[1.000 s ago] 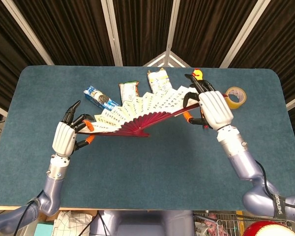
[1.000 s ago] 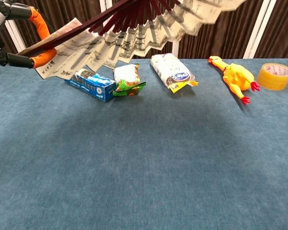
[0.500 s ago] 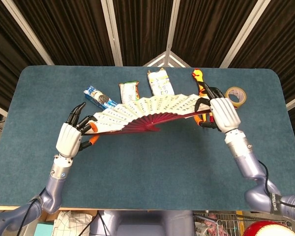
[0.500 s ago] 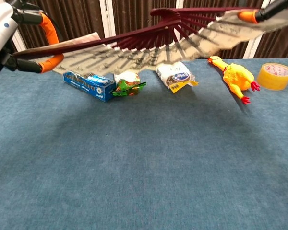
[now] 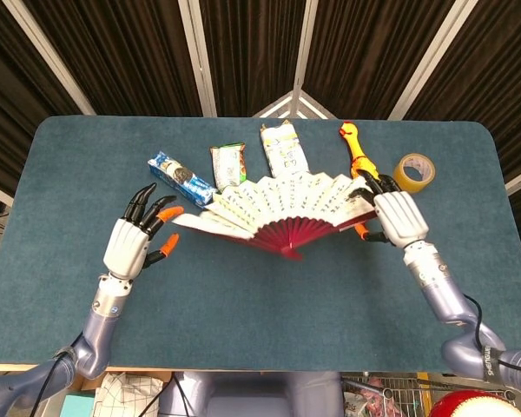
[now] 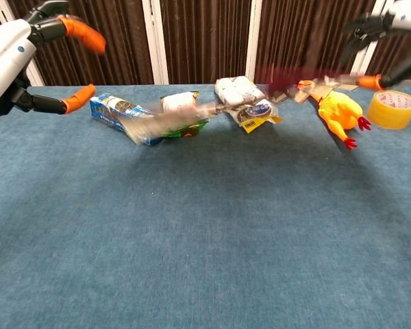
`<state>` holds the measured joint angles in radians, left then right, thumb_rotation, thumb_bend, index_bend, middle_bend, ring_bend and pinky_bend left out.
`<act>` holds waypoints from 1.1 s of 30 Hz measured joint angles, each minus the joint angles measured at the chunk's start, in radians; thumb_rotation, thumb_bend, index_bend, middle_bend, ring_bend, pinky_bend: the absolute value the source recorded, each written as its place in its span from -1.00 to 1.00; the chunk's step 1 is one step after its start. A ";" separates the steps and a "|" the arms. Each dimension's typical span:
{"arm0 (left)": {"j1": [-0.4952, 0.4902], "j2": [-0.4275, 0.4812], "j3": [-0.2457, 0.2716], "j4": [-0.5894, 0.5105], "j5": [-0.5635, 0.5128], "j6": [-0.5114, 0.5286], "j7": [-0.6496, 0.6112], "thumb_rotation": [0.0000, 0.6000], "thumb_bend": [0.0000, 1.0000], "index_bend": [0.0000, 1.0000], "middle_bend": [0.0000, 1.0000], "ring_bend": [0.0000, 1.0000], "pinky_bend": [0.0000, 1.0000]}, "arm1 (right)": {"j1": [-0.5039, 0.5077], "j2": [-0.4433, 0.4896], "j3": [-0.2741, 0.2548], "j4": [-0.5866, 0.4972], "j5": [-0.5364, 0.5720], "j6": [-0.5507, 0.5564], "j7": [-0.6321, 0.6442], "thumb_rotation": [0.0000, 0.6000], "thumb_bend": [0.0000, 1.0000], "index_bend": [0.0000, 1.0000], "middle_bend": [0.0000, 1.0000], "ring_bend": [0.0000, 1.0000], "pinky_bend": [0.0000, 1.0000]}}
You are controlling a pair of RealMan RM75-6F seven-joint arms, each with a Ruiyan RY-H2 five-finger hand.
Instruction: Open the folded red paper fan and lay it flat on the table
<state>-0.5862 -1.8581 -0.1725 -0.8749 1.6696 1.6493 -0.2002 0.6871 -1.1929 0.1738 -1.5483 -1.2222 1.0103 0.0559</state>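
Matt blue cloth-like table (image 5: 269,287), pleated paper fan (image 5: 282,204) on glossy red ribs, smooth white plastic-looking hands (image 5: 128,245), glossy tape roll (image 5: 414,172).

Fan (image 5: 282,208) btwn hands, snacks (image 5: 230,162) behind.

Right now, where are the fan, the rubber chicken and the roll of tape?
red paper fan (image 5: 282,201), head view, on the spread pale paper leaf.
rubber chicken (image 6: 338,110), chest view, on its yellow body.
roll of tape (image 5: 414,172), head view, on the ring's yellow side.
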 measured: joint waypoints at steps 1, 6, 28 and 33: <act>-0.001 0.005 0.006 -0.006 0.003 -0.003 -0.003 1.00 -0.04 -0.90 -0.98 -1.00 -0.86 | 0.002 0.007 -0.004 -0.004 0.007 -0.014 -0.018 1.00 -0.41 -0.98 -0.88 -0.69 -0.86; -0.001 0.039 0.034 -0.050 0.014 -0.022 -0.033 1.00 -0.06 -0.95 -1.00 -1.00 -0.89 | 0.012 0.044 -0.025 -0.029 0.044 -0.067 -0.120 1.00 -0.44 -1.00 -0.93 -0.72 -0.90; 0.217 0.390 0.169 -0.681 -0.115 -0.055 0.317 1.00 -0.13 -0.67 -0.93 -1.00 -1.00 | -0.131 0.144 -0.071 -0.169 0.031 0.080 -0.128 1.00 -0.45 -0.79 -0.88 -0.63 -0.90; 0.348 0.506 0.222 -0.847 -0.258 -0.031 0.516 1.00 -0.16 -0.72 -0.93 -1.00 -1.00 | -0.294 0.095 -0.120 -0.200 -0.057 0.315 -0.101 1.00 -0.45 -0.78 -0.88 -0.63 -0.90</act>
<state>-0.2381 -1.3519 0.0493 -1.7219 1.4114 1.6182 0.3163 0.3928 -1.0979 0.0541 -1.7484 -1.2789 1.3257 -0.0448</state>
